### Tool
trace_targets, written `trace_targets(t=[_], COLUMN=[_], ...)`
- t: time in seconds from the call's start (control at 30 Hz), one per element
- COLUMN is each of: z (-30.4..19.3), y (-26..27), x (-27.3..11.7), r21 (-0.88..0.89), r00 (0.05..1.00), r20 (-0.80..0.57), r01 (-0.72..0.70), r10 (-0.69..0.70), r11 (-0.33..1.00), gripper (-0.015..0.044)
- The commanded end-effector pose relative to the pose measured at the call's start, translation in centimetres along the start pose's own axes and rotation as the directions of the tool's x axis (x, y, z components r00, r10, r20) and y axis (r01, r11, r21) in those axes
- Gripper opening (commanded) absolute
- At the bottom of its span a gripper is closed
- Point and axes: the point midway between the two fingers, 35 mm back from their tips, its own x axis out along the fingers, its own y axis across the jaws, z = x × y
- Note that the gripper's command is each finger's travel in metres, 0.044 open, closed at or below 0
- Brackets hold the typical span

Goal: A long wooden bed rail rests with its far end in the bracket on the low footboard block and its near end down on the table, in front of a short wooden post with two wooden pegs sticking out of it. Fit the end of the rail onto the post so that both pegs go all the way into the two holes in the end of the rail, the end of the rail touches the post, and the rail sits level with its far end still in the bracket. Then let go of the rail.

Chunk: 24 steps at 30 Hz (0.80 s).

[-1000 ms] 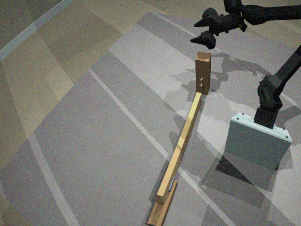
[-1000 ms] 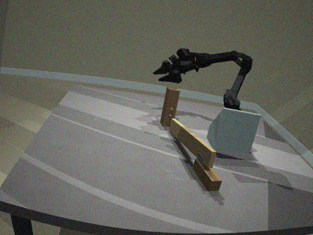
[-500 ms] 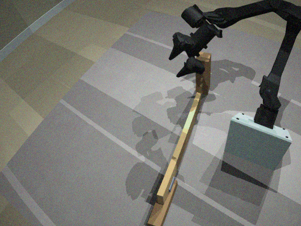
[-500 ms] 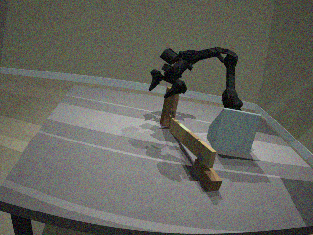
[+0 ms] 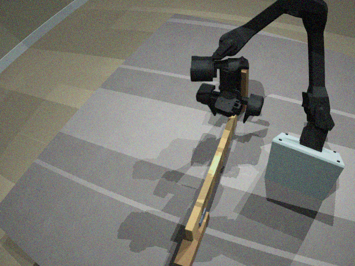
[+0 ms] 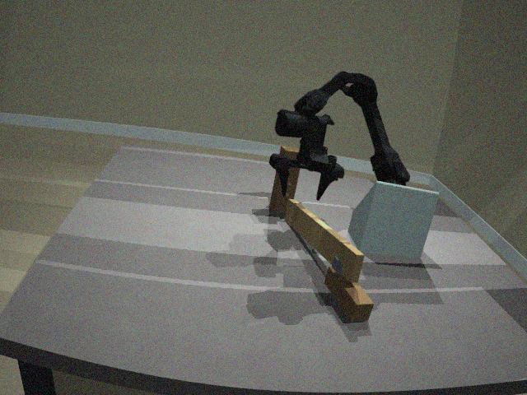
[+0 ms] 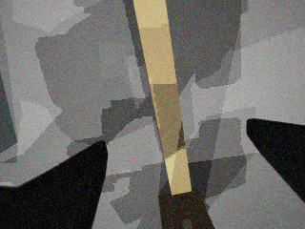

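Above the low end of the rail, close to the post (image 5: 244, 82) (image 6: 277, 193) (image 7: 183, 210), hangs the gripper (image 5: 230, 117) (image 6: 301, 196) (image 7: 176, 136), pointing down with its fingers spread wide and nothing between them. The rail (image 5: 213, 168) (image 6: 325, 234) (image 7: 164, 72) slopes down toward the post from the footboard block (image 5: 187, 251) (image 6: 349, 299), where its raised far end sits at the bracket (image 5: 203, 216) (image 6: 337, 264). In the wrist view, the rail runs through the gap between the fingertips, with room on both sides. The post stands upright at the rail's near end; its pegs are too hidden to make out. The arm (image 5: 315, 54) (image 6: 374, 114) reaches over from a pale blue box (image 5: 298, 168) (image 6: 395, 220), which stands on the table (image 5: 94, 183) (image 6: 148, 314) beside the rail, apart from it.
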Motion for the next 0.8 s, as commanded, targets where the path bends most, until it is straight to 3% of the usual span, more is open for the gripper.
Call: trace_targets(t=[0.0, 0.77], z=[-0.1, -0.1], y=[0.1, -0.1], x=[0.1, 2.6], r21=[-0.057, -0.058], r00=[0.999, 0.999], r20=[-0.044, -0.041], r01=[-0.016, -0.015], r10=[0.014, 0.013], r11=[0.998, 0.998], gripper=[0.044, 0.044])
